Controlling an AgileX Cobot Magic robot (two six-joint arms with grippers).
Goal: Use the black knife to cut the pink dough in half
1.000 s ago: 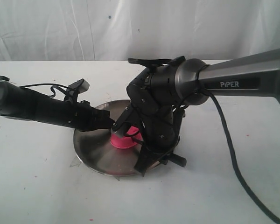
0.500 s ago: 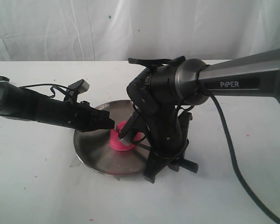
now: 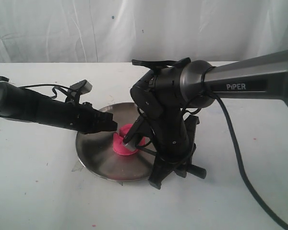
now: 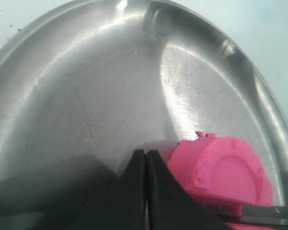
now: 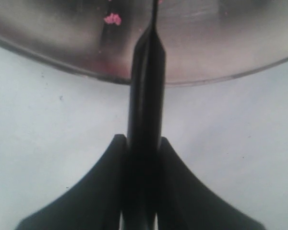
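Left hand (image 4: 146,158): fingers pressing together on nothing; tips sitting low on the plate, just beside the dough; likely bracing it so it is not sliding under the blade.
Plate (image 3: 93,153): lying flat on the worktop (image 3: 38,191); carrying the dough and catching a pink crumb (image 5: 113,19).
Pink dough (image 4: 221,167): sitting near the plate's middle, ridged round top showing; whether it is parted yet, cannot tell.
Black knife (image 5: 146,86): blade bearing across the dough's edge, handle running out past the rim; cut seemingly under way.
Right hand (image 5: 140,141): clamping the knife handle from both sides, keeping the blade in line.
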